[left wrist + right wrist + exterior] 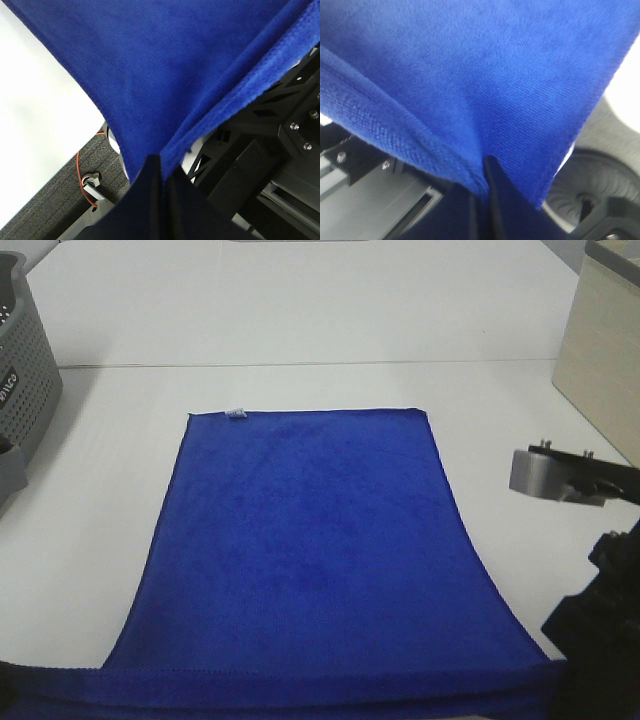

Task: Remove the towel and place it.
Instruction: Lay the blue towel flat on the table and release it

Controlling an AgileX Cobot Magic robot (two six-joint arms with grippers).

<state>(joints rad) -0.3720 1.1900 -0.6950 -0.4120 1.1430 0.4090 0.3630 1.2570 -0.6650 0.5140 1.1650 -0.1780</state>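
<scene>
Black left gripper and black right gripper are seen with jaws pinched fully together, each clamped on a near corner of the royal-blue plush towel, black right arm held low.

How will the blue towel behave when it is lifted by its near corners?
Probably floppy: the towel folds over along its near edge, where the left gripper and right gripper pinch it. It would likely sag between them when raised. Its plush pile may drag on the table.
</scene>
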